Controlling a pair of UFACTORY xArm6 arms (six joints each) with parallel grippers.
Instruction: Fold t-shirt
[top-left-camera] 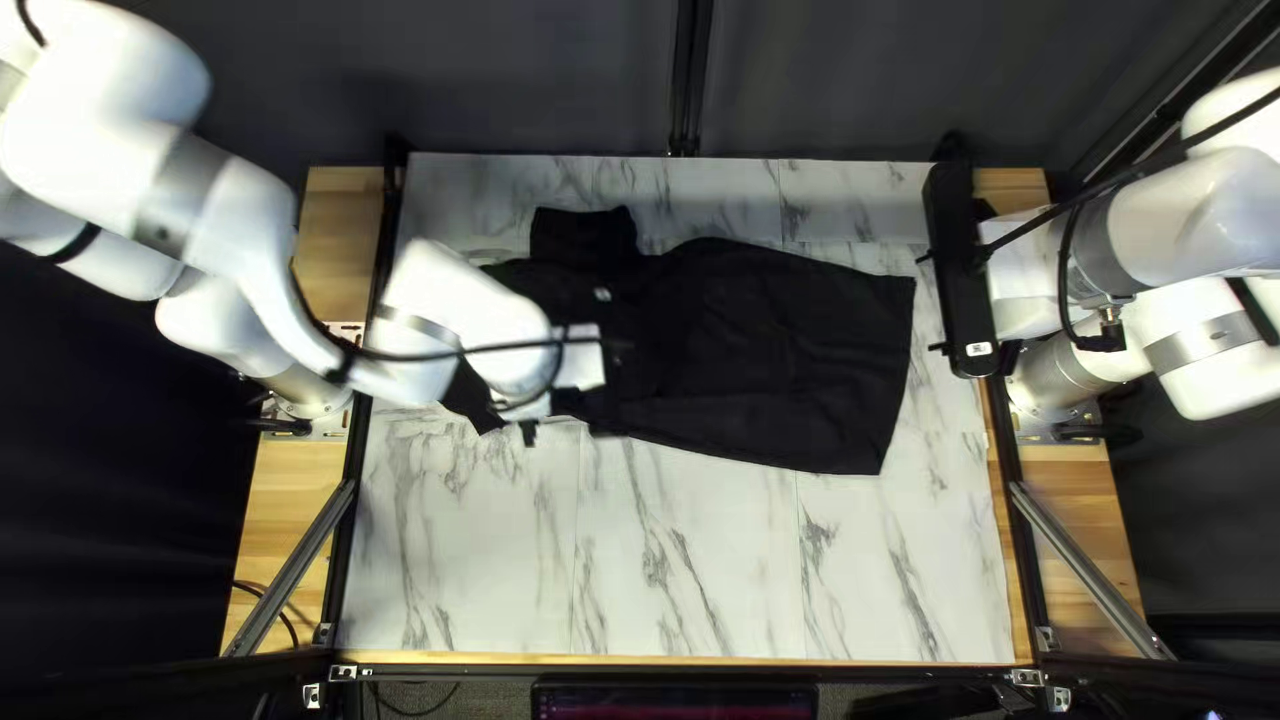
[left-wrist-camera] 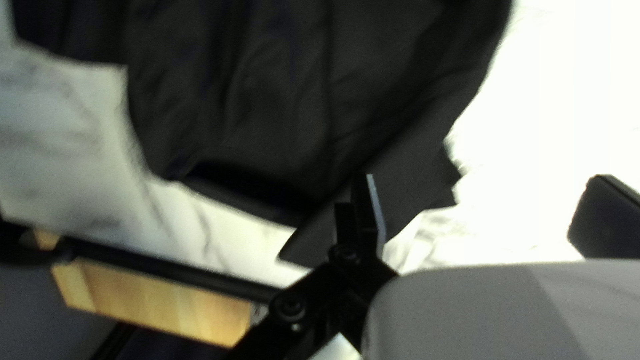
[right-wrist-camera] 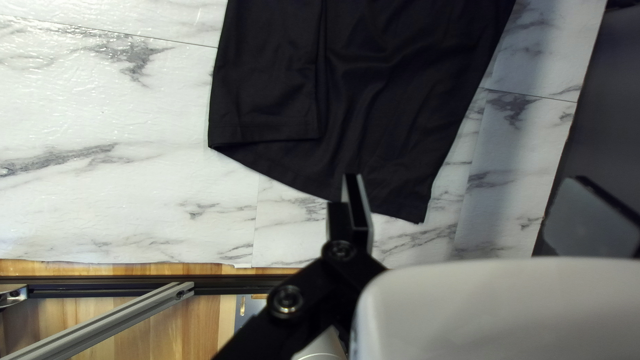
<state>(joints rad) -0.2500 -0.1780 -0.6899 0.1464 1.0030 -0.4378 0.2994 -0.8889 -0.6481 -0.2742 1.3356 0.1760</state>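
Note:
My left gripper (top-left-camera: 576,390) is over the left part of the black t-shirt (top-left-camera: 787,347), hiding some of it. The shirt lies across the table, a short flap pointing to the far edge. My right gripper (top-left-camera: 963,274) is beyond the shirt's right end. In the left wrist view, the left gripper (left-wrist-camera: 483,193) is open, one finger over a cloth flap (left-wrist-camera: 400,177); whether they touch is unclear. The right wrist view has the right gripper (right-wrist-camera: 467,193) open, one finger overlapping the lower edge of the shirt (right-wrist-camera: 393,100), with a straight-edged folded layer along one side.
Marbled table surface (top-left-camera: 694,574) spans the near side below the shirt. Black rails (top-left-camera: 350,467) and wooden strips (top-left-camera: 287,534) border it. Diagonal metal braces (top-left-camera: 1087,567) stand at both sides. A dark curtain (top-left-camera: 534,80) hangs behind the far edge.

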